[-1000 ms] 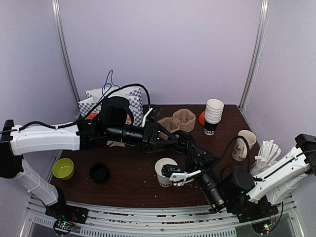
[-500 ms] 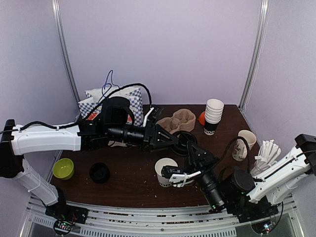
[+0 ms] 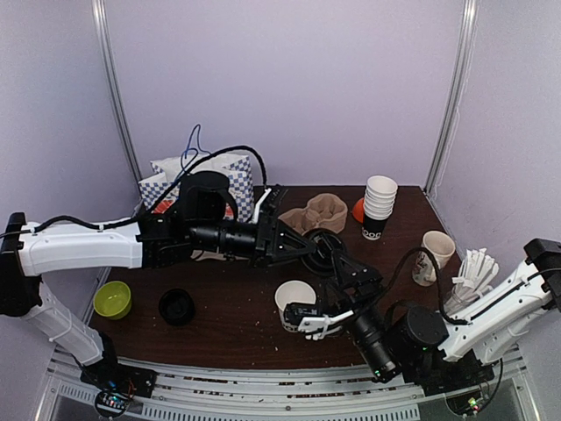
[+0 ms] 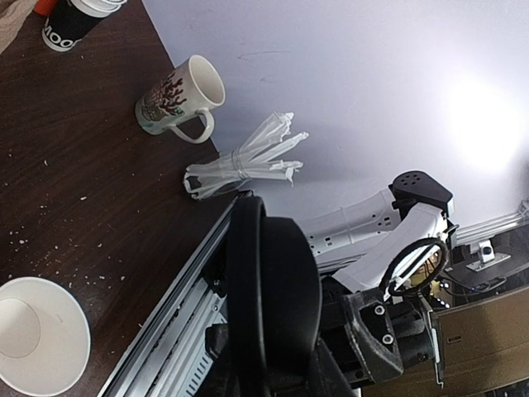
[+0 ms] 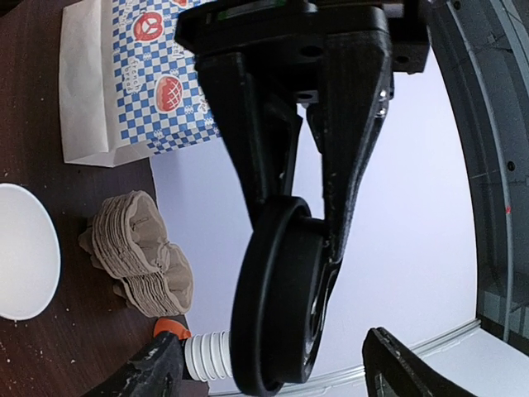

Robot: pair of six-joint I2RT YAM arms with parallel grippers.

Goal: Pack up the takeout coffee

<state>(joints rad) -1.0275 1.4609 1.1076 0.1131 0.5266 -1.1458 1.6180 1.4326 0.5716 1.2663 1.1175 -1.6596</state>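
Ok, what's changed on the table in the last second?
The right pincer drew slightly back toward the near edge, open beside the white paper cup. The left pincer has just got the round black plastic lid clamped. The cup hasn't moved.

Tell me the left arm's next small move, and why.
Probably carry the black lid toward the near edge until it sits over the open cup. The left gripper is clamped on the lid, which hangs farther back than the cup, and the cup has no lid.
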